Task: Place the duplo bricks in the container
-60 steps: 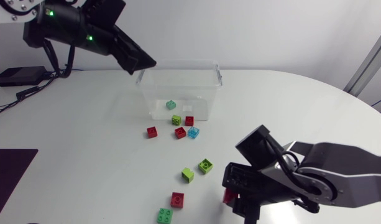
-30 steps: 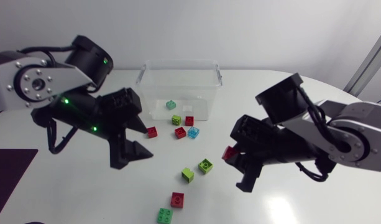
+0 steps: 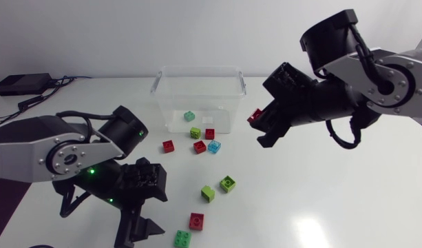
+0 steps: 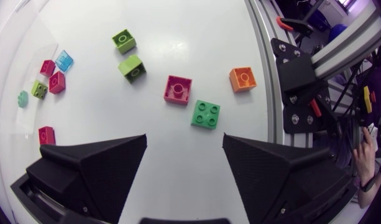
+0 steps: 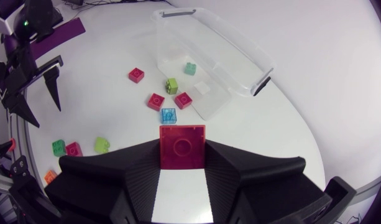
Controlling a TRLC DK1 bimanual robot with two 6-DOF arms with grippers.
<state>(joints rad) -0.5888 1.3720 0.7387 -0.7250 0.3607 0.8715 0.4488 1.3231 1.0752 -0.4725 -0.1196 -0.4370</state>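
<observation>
My right gripper (image 3: 259, 122) is shut on a red brick (image 3: 255, 115) and hangs above the table just right of the clear container (image 3: 199, 86). The right wrist view shows that red brick (image 5: 183, 146) pinched between the fingers, with the container (image 5: 240, 62) ahead. My left gripper (image 3: 136, 234) stands open low over the table's front. Ahead of its fingers lie a red brick (image 4: 178, 89), a green brick (image 4: 206, 113) and an orange brick (image 4: 242, 79), none of them touched. A teal brick (image 3: 189, 116) lies inside the container.
Loose bricks lie in front of the container: an olive one (image 3: 195, 132), red ones (image 3: 209, 133) (image 3: 169, 145) (image 3: 199, 147) and a blue one (image 3: 214, 146). Further forward are a green brick (image 3: 228, 183) and a lime brick (image 3: 208, 193). The table's edge (image 4: 265, 68) runs close beside the orange brick.
The right arm lifted the red brick from the table's front up toward the container. The left arm swung from over the container down to the front bricks.
</observation>
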